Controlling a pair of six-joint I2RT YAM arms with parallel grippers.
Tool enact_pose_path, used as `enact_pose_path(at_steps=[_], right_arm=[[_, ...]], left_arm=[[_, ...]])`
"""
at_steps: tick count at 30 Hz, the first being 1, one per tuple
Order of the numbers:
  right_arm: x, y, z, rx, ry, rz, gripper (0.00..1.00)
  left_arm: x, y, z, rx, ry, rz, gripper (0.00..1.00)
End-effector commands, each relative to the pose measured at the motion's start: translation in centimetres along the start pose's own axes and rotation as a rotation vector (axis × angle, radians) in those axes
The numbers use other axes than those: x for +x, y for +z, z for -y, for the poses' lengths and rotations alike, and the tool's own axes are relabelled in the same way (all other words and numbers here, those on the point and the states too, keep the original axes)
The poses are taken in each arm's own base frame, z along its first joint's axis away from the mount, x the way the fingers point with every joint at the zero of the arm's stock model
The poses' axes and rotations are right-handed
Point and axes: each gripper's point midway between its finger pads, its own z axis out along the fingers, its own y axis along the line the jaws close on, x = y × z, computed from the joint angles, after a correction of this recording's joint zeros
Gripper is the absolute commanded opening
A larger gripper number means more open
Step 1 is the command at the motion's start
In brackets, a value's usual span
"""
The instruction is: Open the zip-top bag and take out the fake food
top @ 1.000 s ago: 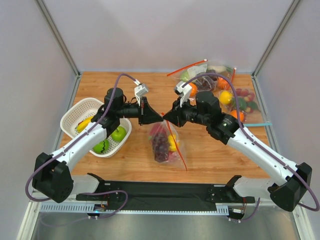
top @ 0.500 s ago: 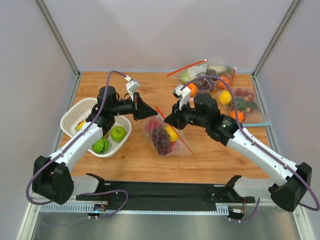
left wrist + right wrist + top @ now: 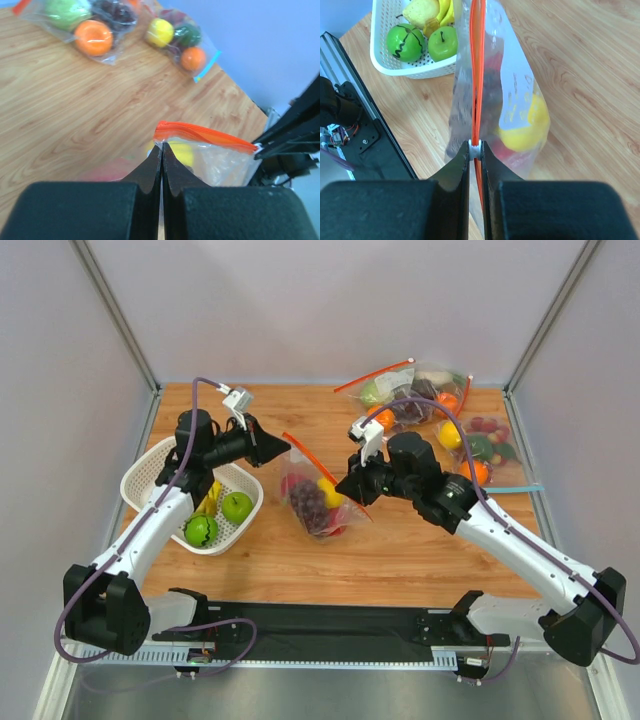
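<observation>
The zip-top bag point(image 3: 318, 510) hangs between my two grippers above mid-table, its red-orange zip strip point(image 3: 312, 460) stretched taut. Inside it are dark purple grapes point(image 3: 305, 502), a yellow fruit point(image 3: 328, 495) and a red fruit point(image 3: 290, 483). My left gripper point(image 3: 285, 448) is shut on the bag's corner just under the strip's end point(image 3: 161, 145); the strip point(image 3: 205, 134) and the yellow fruit point(image 3: 182, 152) show beyond it. My right gripper point(image 3: 345, 485) is shut on the strip's white slider point(image 3: 476, 150). The strip point(image 3: 479, 60) runs away from it, and the yellow fruit point(image 3: 525, 125) sits to the right.
A white basket point(image 3: 150, 475) with green apples and bananas stands at the left, also in the right wrist view point(image 3: 382, 55). Other filled bags point(image 3: 410, 400) lie at the back right, one with a teal strip point(image 3: 478, 450). A black rail point(image 3: 320, 620) runs along the near edge.
My left gripper has pulled back and to the left with the bag's corner. The two grippers have moved apart, and the strip now stretches between them. The bag has swung leftward.
</observation>
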Motion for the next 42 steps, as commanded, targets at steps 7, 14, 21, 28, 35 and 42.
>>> enact_pose_path(at_steps=[7,14,21,28,35,42], right_arm=[[2.7,-2.6,0.9,0.077,0.0,-0.057,0.0],[4.2,-4.3,1.4,0.128,0.017,-0.081,0.0],[4.7,-5.0,1.5,0.141,0.028,-0.097,0.0],[1.4,-5.4,1.2,0.148,0.01,-0.031,0.29],[-3.9,-4.4,1.1,0.148,-0.047,0.081,0.62],[-5.8,-1.0,1.4,0.121,-0.091,0.098,0.64]], left_arm=[[-3.5,-2.2,-4.8,-0.242,0.037,0.13,0.0],[-3.2,-2.9,-6.8,-0.314,0.0,0.128,0.0],[-2.7,-2.5,-6.4,-0.268,-0.005,0.103,0.0],[-2.3,-1.7,-3.4,-0.079,0.02,0.063,0.0],[-0.7,-1.1,-1.6,-0.072,0.102,-0.034,0.0],[0.0,-0.6,-0.3,-0.042,0.123,-0.069,0.0]])
